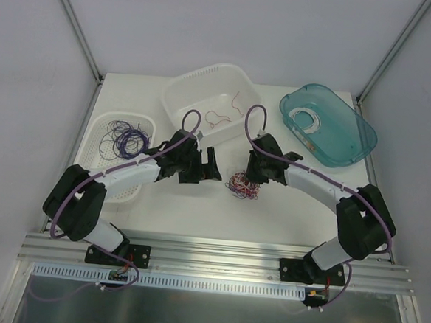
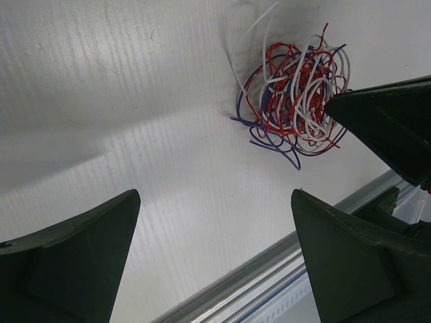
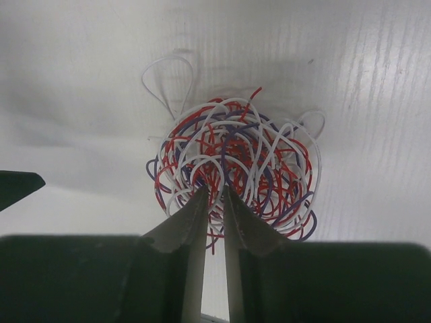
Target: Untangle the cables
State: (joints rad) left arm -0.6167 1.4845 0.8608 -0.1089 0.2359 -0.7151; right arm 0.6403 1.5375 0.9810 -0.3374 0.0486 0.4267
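Tangle of hair-thin red, purple and white cables [image 3: 232, 168], one single clump, lies on the white table [image 1: 197, 212] just right of the middle of the overhead view. In the right wrist view the clump fills the centre of the frame, and the right claw [image 3: 215, 192] comes up from the bottom edge with both tips pushed into the clump's lower rim. Its two fingers are drawn almost together, with only a slim gap between them. Strands cross that gap, but whether any strand is truly pinched cannot be told. The left claw [image 2: 215, 198] is spread wide. Its two dark fingers sit in the lower corners of the left wrist view, with bare table between them and the clump well apart in the upper right. One dark finger of the right claw enters that view from the right edge and touches the clump's right side. The overhead view shows two arms and three containers. A white basket [image 1: 98, 149] at the left holds several purple loops [image 1: 126, 138]. A white basin [image 1: 194, 97] at the top centre holds a few red strands [image 1: 220, 119], too fine to count. A teal tub [image 1: 343, 133] at the upper right holds one white coil [image 1: 305, 121]. The strands inside the clump overlap too densely to count. From overhead, the right claw covers part of the clump.
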